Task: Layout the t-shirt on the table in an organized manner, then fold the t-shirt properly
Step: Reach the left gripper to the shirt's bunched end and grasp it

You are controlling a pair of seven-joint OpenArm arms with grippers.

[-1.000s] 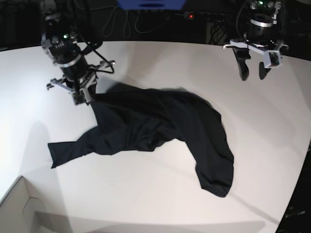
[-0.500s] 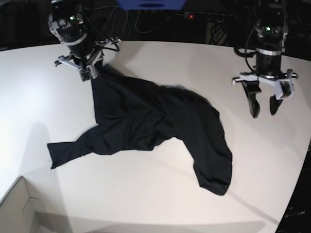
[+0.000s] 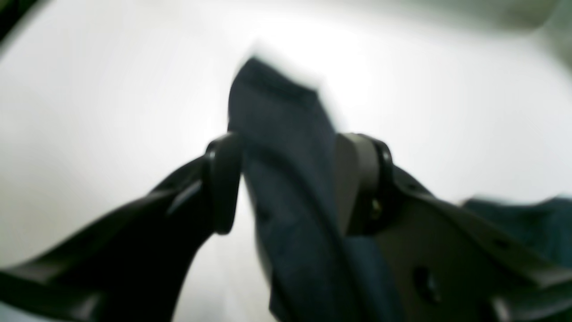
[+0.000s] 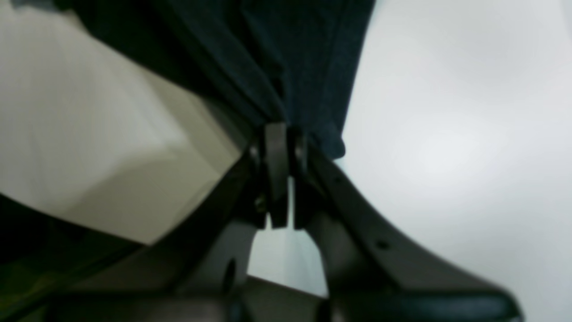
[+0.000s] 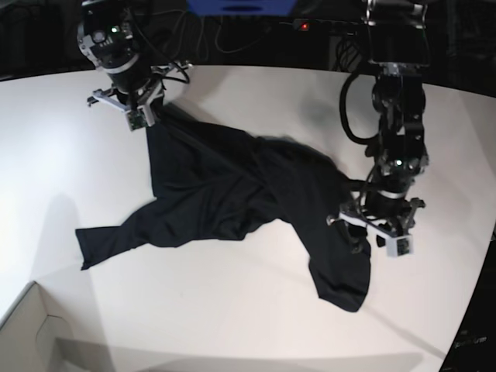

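ITEM: right gripper [image 4: 286, 147]. Jaws pressed together on a thin gather of cloth; the wrist view shows the fabric fanning out from the pinch. In the base view it stands at about 10 o'clock over the table, holding the top corner of the garment well off the surface

ITEM: left gripper [image 3: 290, 179]. Jaws parted, a band of dark cloth in view between them but lying below, clear of the inner faces; they have not bitten yet. In the base view [image 5: 377, 229] it is low at about 4 o'clock, at the garment's right edge

ITEM: t-shirt [image 5: 232, 194]. Plain black, no print visible, matte knit. Lies crumpled across the middle of the table [image 5: 232, 325], a ridge running from the held corner toward the centre; one narrow tongue trails to 8 o'clock, a broader lobe hangs toward 5 o'clock. Not yet spread flat

HANDLING, judged: light, limp, no stiffness of its own; it drapes from any hold and drags rather than slides cleanly. Not fragile. Layers may bunch in a pinch, so a single thickness at a hem or shoulder seam looks the best hold. Two well-apart corners, pulled apart, should flatten it

ALSO PRESENT: cardboard box [image 5: 31, 325], corner only, at 7 o'clock, apart from the cloth
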